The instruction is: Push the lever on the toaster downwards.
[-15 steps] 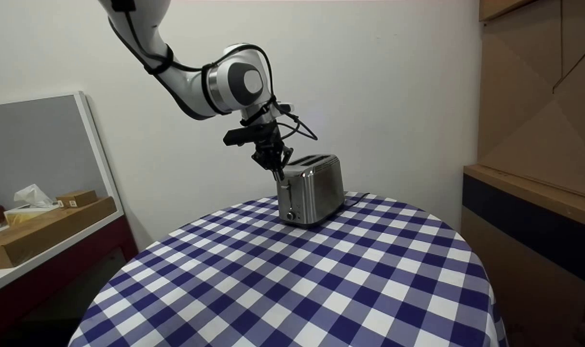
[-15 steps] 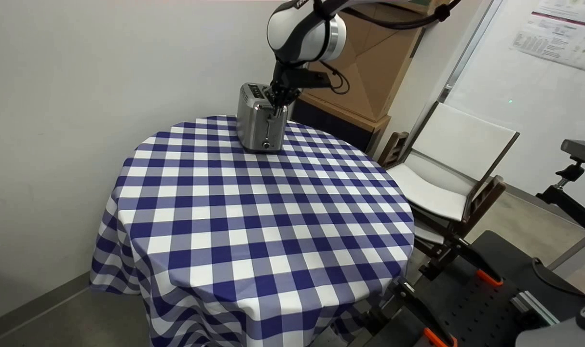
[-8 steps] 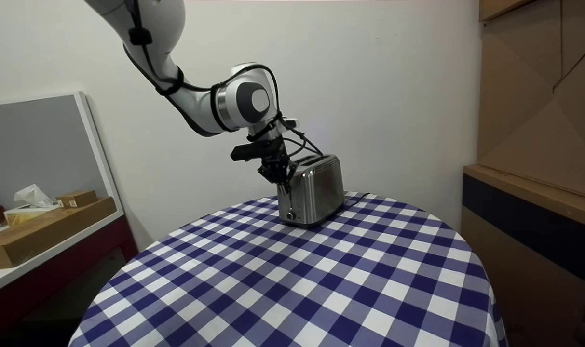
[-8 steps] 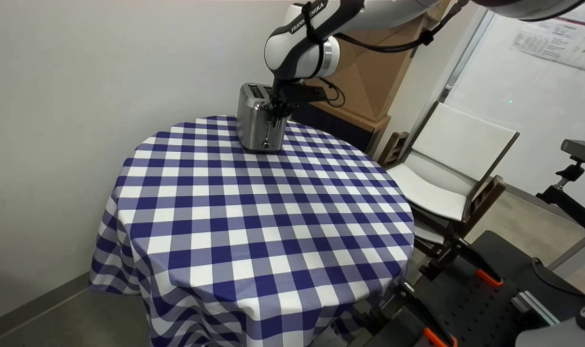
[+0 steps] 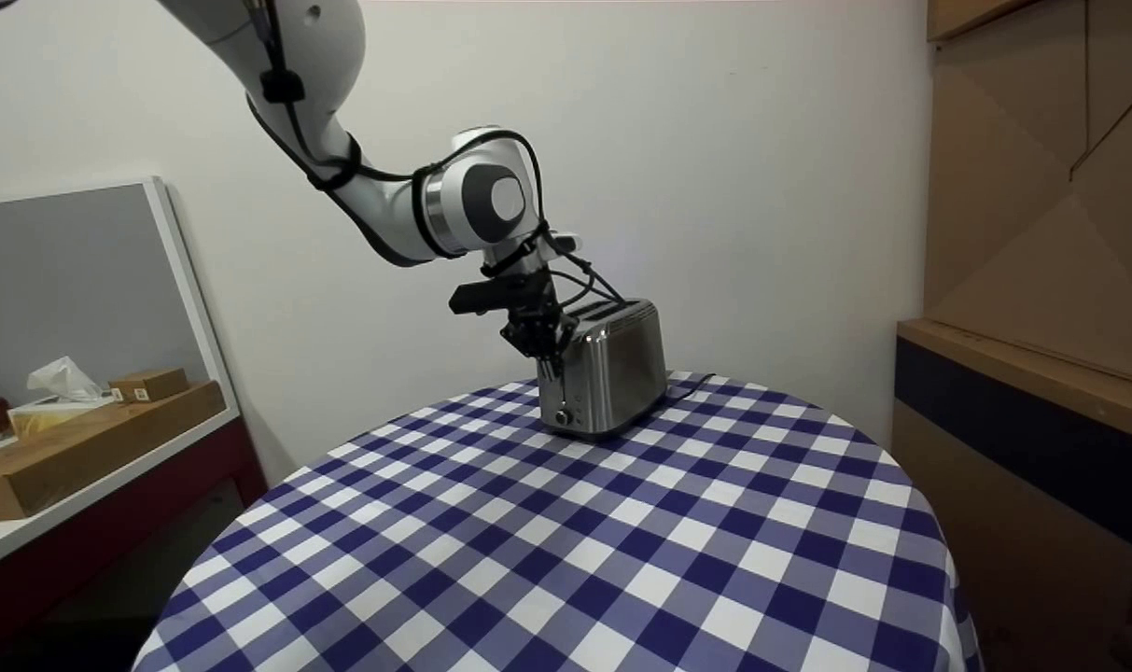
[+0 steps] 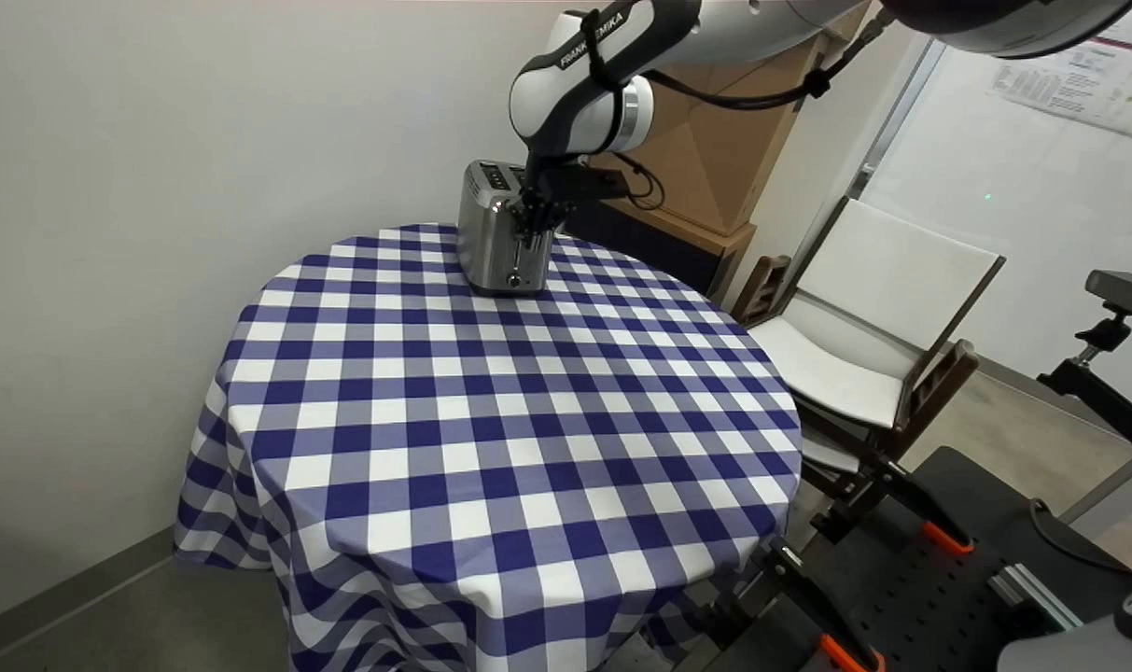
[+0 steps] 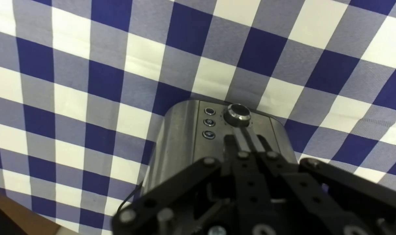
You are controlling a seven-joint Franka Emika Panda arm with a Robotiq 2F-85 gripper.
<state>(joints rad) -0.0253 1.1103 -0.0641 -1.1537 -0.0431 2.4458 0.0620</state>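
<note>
Compared with a second ago, you have brought the black two-fingered gripper lower along the narrow end of the boxy, brushed-silver metal toaster; against half a second ago, the change is slight. The white-and-grey jointed arm has sunk with it.

Toaster: upright, rounded edges, dark base, long slots in the top. It stands on the blue-and-white checked cloth; lower middle of your wrist view. End face carries a round black knob with a bright metal rim and, to the left in that view, a column of three small round buttons.

Jaws: closed, pale slim fingertips side by side. In the wrist view they lie over the end face, just below the knob in the frame. In both exterior views you have them at that face, higher than the knob. Lever: on the same face, hidden by your fingers; whether they touch it, cannot tell.
</note>
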